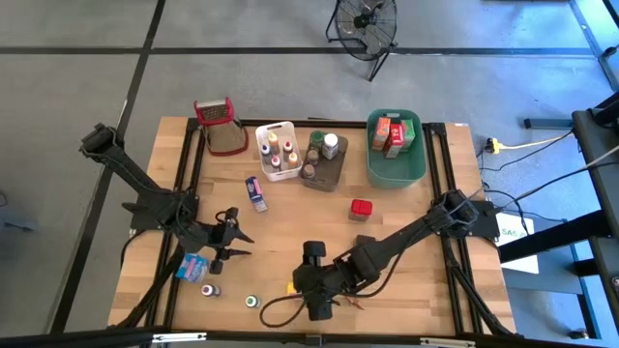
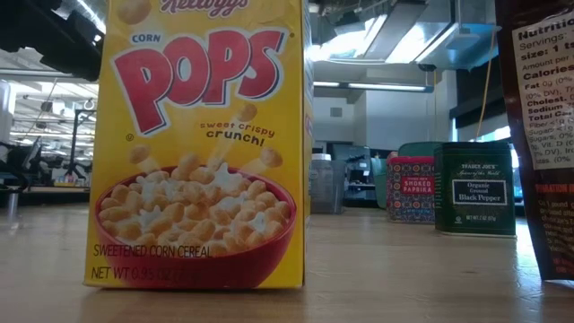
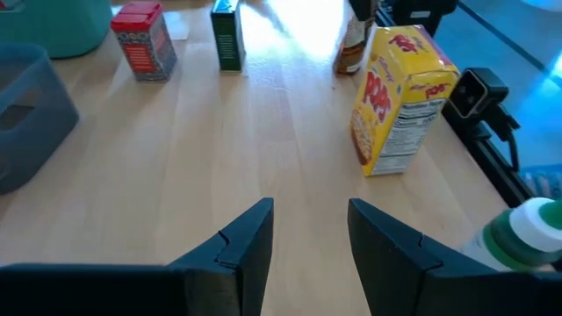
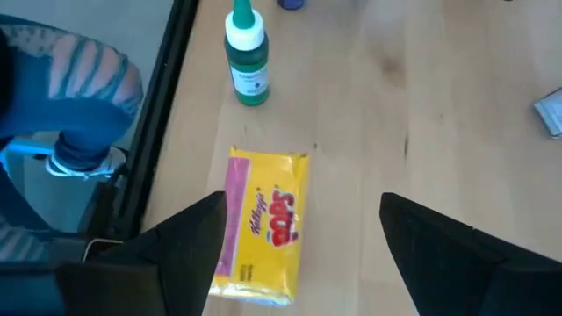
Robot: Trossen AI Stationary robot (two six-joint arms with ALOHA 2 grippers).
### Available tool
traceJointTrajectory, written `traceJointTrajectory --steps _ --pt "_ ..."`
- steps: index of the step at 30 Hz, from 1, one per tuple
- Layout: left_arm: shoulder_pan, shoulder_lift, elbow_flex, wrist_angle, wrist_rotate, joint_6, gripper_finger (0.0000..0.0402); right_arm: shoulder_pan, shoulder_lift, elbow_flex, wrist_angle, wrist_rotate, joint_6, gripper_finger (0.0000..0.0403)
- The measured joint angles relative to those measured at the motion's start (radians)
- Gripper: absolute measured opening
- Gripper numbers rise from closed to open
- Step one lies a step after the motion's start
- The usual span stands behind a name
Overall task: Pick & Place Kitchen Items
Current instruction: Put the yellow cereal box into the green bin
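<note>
Here, starting at your left: the left gripper [image 1: 235, 244] hovers over the wood near the table's [image 1: 406, 242] left front, its two fingers [image 3: 250, 241] parted by a narrow gap with nothing between them. Just in front of it lies a small blue packet [image 1: 191, 265], and nearer the front edge stand a purple-capped bottle [image 1: 210, 290] and a green bottle with a white cap [image 1: 252, 302].

Moving right, a small blue box [image 1: 255, 191] sits alone mid-table. Behind it, along the back edge, you have the grey mesh thing with a red top [image 1: 221, 124], then a white tub [image 1: 278, 150] holding small bottles, then a brown tub [image 1: 324, 158] with jars.

At the front centre the right gripper [image 1: 311, 295] is held well above the yellow Corn Pops box [image 4: 262, 224], which stands upright at the front edge. From the right wrist view its fingers [image 4: 189, 241] stand wide apart above the box, not closed on it.

Farther right, a red paprika tin [image 1: 361, 208] stands in the open. In the low view a dark green black pepper tin [image 2: 475, 188] stands just beside that red tin. At the back right the green tub [image 1: 397, 164] holds small red and orange boxes.
</note>
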Motion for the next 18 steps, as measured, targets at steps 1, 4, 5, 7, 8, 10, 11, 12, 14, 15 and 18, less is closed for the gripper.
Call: traceJointTrajectory --steps 1,4,5,7,8,10,11,12,14,15,18 --pt "0.0 0.0 0.0 0.0 0.01 0.0 0.0143 -0.001 0.0 -0.012 0.016 -0.001 0.002 0.0303" --pt "0.0 0.0 0.0 0.0 0.017 0.0 0.0143 0.0 0.001 -0.044 0.061 -0.002 0.004 0.0303" --pt "0.0 0.0 0.0 0.0 0.017 0.001 0.0143 0.0 0.001 -0.048 0.075 -0.006 0.004 0.0303" --pt "0.0 0.0 0.0 0.0 0.017 0.004 0.0143 0.0 0.0 -0.052 0.087 -0.034 0.004 0.0303" --pt "0.0 0.0 0.0 0.0 0.017 0.007 0.0143 0.0 0.0 -0.053 0.085 -0.049 0.003 0.0303" --pt "0.0 0.0 0.0 0.0 0.017 0.008 0.0143 0.0 0.0 -0.054 0.086 -0.061 0.004 0.0303" --pt "0.0 0.0 0.0 0.0 0.017 0.008 0.0143 0.0 0.0 -0.054 0.093 -0.061 0.003 0.0303" --pt "0.0 0.0 0.0 0.0 0.017 0.008 0.0143 0.0 0.0 -0.054 0.1 -0.061 0.003 0.0303" --pt "0.0 0.0 0.0 0.0 0.016 0.008 0.0143 0.0 0.0 -0.054 0.099 -0.061 0.003 0.0303" --pt "0.0 0.0 0.0 0.0 0.015 0.008 0.0143 0.0 0.0 -0.054 0.097 -0.061 0.003 0.0303" --pt "0.0 0.0 0.0 0.0 0.011 0.008 0.0143 0.0 0.006 -0.053 0.103 -0.061 0.003 0.0303"
